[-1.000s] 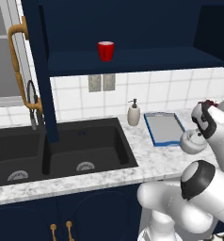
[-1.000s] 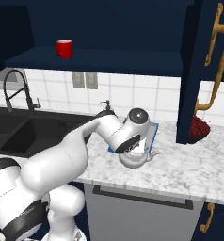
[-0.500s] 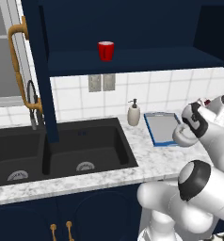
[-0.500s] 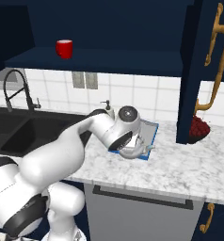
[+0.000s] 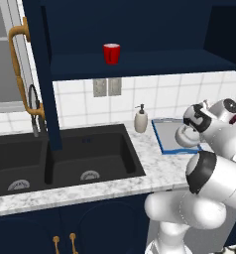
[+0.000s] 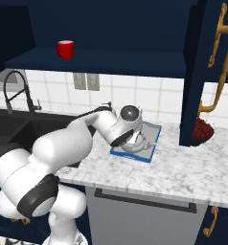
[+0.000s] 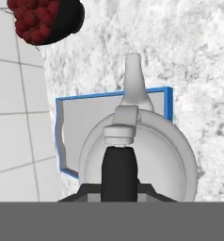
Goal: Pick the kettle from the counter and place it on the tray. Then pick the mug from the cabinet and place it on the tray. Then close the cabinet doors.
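My gripper is shut on the thin dark handle of the silvery-white kettle. The kettle is upright over the near half of the blue-rimmed tray; I cannot tell whether it touches the grey inside. In the hand view the kettle points its spout across the tray. The red mug stands on the navy shelf of the cabinet. Both cabinet doors stand open, one at the left and one at the right. The tray lies on the marble counter.
A cream soap dispenser stands left of the tray by the tiled wall. The black double sink with its faucet lies further left. A dark bowl of red fruit sits right of the tray, partly behind the open door.
The arm has carried the kettle left and towards the wall, from over the counter beside the tray to over the tray. The mug and doors have not moved.
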You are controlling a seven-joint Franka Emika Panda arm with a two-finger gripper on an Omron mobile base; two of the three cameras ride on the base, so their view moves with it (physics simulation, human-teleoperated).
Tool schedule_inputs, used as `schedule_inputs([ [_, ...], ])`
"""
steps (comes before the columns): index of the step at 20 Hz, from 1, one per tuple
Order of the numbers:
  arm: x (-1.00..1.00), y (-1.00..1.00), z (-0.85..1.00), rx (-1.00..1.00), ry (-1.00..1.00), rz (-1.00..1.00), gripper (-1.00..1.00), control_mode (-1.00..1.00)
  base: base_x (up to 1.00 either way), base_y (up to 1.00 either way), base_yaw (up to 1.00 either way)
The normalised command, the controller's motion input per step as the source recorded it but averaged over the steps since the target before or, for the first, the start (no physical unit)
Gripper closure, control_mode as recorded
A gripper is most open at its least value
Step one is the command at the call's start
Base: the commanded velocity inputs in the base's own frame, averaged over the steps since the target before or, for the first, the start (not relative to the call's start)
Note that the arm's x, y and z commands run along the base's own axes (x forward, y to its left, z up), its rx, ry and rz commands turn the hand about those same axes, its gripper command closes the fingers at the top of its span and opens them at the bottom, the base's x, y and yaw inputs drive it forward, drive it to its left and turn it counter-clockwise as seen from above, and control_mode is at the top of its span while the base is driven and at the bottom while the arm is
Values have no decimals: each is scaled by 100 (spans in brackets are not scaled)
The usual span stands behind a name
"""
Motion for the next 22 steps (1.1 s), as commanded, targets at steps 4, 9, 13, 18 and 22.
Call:
schedule_inputs([
  [4,54,1,0,1,0,-4,100,-100,0,0,0],
  [9,35,-1,0,2,0,0,100,-100,0,0,0],
  [13,30,0,-2,0,-1,0,100,-100,0,0,0],
  [18,33,-3,0,0,-2,0,100,-100,0,0,0],
  [22,33,-6,-5,0,-2,0,100,-100,0,0,0],
])
